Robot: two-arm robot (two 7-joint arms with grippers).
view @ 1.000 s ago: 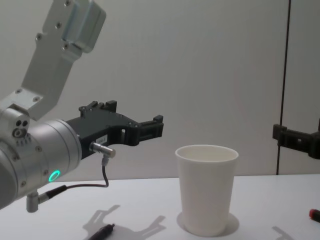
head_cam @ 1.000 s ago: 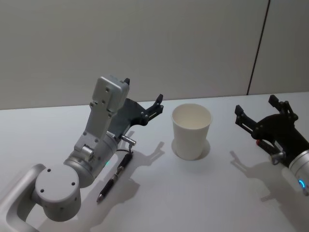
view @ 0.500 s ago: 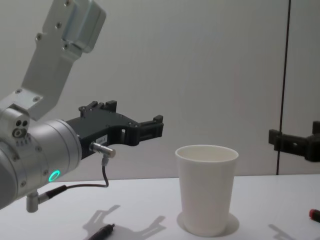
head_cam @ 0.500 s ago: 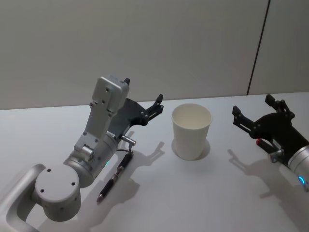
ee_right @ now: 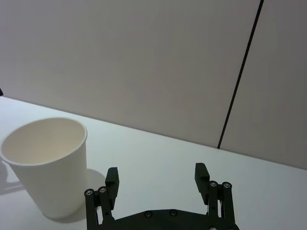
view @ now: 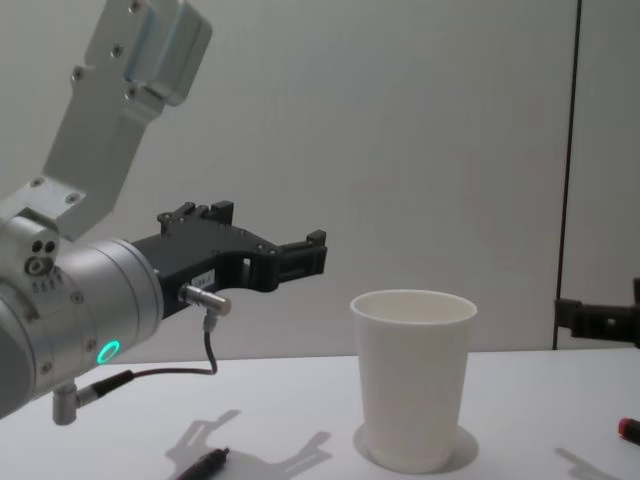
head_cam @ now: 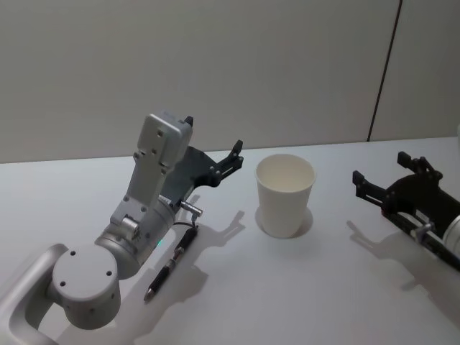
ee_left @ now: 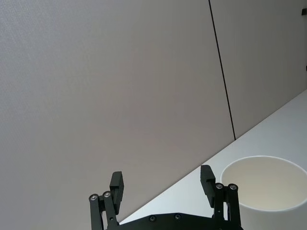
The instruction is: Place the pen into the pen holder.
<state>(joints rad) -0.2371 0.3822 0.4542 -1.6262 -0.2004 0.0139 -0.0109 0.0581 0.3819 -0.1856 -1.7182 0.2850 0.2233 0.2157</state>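
Note:
A black pen [head_cam: 171,264] lies on the white table, beside my left arm's base and left of the pen holder; its tip [view: 203,464] shows in the chest view. The pen holder [head_cam: 284,194] is a white paper cup [view: 412,378] standing upright at mid-table, empty as far as I can see into it [ee_right: 45,165]. My left gripper [head_cam: 213,134] hangs open and empty above the table, left of the cup [ee_left: 266,184] and higher than the pen. My right gripper [head_cam: 381,167] is open and empty to the right of the cup, pointing toward it.
A small red-tipped object [view: 628,429] lies on the table at the far right, below my right gripper [view: 590,320]. A grey wall with a dark vertical seam [head_cam: 384,72] stands behind the table. Bare table surface [head_cam: 287,287] lies in front of the cup.
My right gripper has drawn back to the right and lower, away from the cup. The left arm, pen and cup have not moved.

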